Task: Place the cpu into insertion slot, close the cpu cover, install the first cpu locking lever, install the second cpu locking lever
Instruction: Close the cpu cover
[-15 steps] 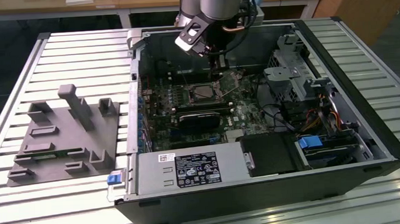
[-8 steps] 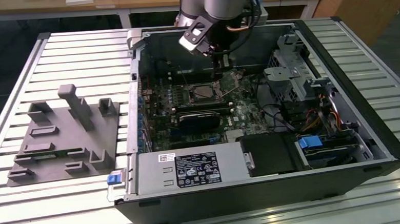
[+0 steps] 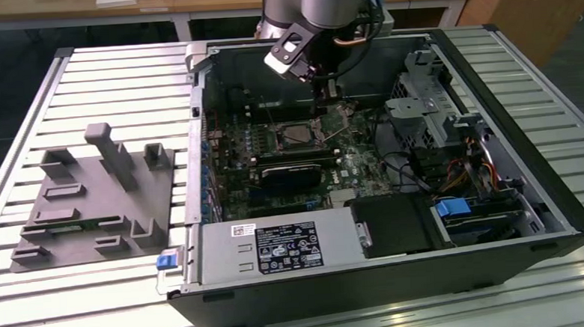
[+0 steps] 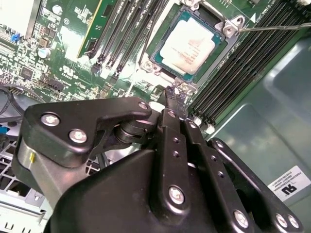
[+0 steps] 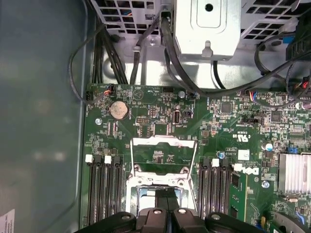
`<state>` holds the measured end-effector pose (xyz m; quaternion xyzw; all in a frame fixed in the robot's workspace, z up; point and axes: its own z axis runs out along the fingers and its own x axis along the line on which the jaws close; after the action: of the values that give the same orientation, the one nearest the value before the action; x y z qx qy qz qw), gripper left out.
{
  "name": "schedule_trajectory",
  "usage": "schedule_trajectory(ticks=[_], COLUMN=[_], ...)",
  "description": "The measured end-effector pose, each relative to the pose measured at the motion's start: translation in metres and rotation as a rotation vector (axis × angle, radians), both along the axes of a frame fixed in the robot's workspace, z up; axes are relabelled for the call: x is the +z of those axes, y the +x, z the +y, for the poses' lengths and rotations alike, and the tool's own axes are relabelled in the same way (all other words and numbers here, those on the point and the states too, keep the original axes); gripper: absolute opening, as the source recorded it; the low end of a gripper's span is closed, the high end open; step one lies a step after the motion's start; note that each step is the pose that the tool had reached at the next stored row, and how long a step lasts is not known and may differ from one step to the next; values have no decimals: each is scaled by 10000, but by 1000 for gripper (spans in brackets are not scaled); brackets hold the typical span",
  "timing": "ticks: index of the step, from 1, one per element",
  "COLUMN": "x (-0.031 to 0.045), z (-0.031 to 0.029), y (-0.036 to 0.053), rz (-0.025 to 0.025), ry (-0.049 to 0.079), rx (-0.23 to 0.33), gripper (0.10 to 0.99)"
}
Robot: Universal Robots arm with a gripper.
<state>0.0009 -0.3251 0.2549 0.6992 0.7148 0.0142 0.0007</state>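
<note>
The cpu (image 4: 189, 43), a square chip with a pale silver top, lies seated in the insertion slot (image 3: 296, 135), whose silver rim (image 5: 134, 181) borders a dark recess. The cpu cover (image 5: 164, 154), a thin silver frame with a square window, is swung open beyond the slot, and green board shows through its window. My gripper (image 3: 322, 106) hangs over the slot's far edge, beside the cover. Its black fingers (image 4: 171, 99) are pressed together with nothing between them, and their tips (image 5: 170, 196) overlap the slot. A thin locking lever (image 4: 272, 27) sticks out past one corner of the slot.
The open computer case (image 3: 398, 278) lies on a slatted table. Memory slots (image 5: 104, 189) flank the socket. A black block (image 3: 287, 175) sits just in front of the slot. A metal drive cage (image 5: 209, 29) and cables (image 5: 116, 53) stand to the right of it. A grey fixture (image 3: 93, 196) rests at the exterior view's left.
</note>
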Motion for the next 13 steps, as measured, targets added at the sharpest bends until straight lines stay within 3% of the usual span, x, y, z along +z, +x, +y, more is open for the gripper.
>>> schedule_trajectory(ticks=[13], x=[-3], z=[0], y=[123], rz=[0], ry=[0], rx=[-1], gripper=[106])
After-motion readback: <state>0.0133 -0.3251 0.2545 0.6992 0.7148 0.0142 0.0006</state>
